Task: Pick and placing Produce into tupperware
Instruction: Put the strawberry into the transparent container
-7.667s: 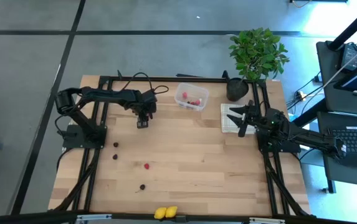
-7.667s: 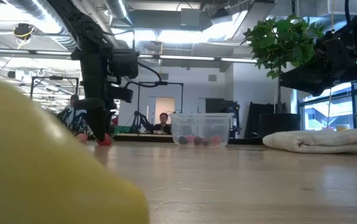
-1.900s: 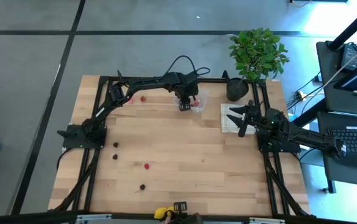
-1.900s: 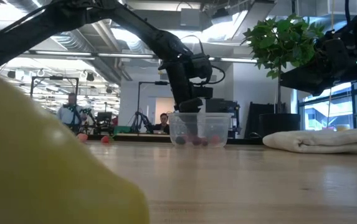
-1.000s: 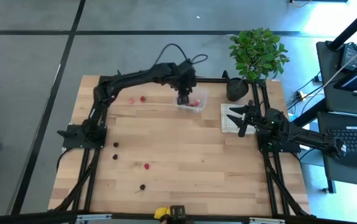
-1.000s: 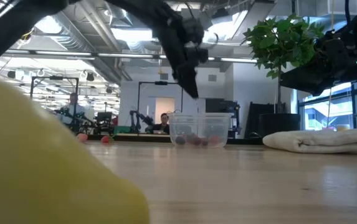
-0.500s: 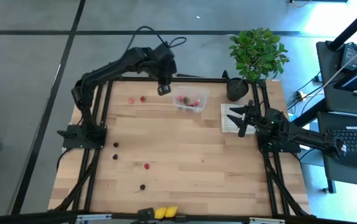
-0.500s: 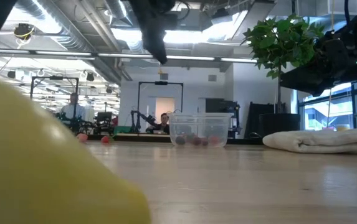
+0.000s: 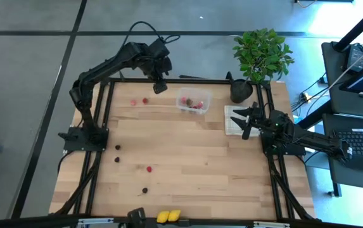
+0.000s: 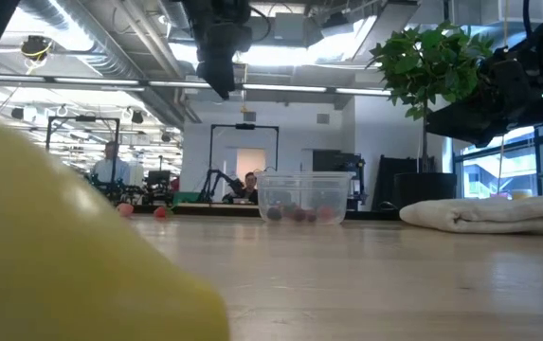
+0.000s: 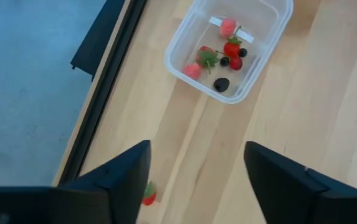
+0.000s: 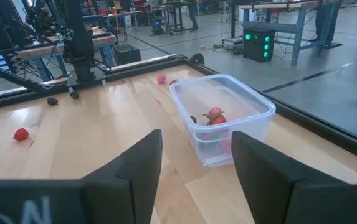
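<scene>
The tupperware, at the worktop's twelve o'clock, holds several berries. The left gripper, open and empty, is raised near two red berries, probably the next pick. The right gripper is parked open over the cloth.

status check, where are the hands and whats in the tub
Left hand open, empty, raised near the table's far edge. Right hand open, parked over the cloth. Tupperware holds several berries; more produce loose on table. Nothing blocking.

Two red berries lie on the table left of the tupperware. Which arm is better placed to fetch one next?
Left. The left gripper hangs open and empty near the two red berries, while the right gripper waits over the cloth, beyond the tupperware.
</scene>
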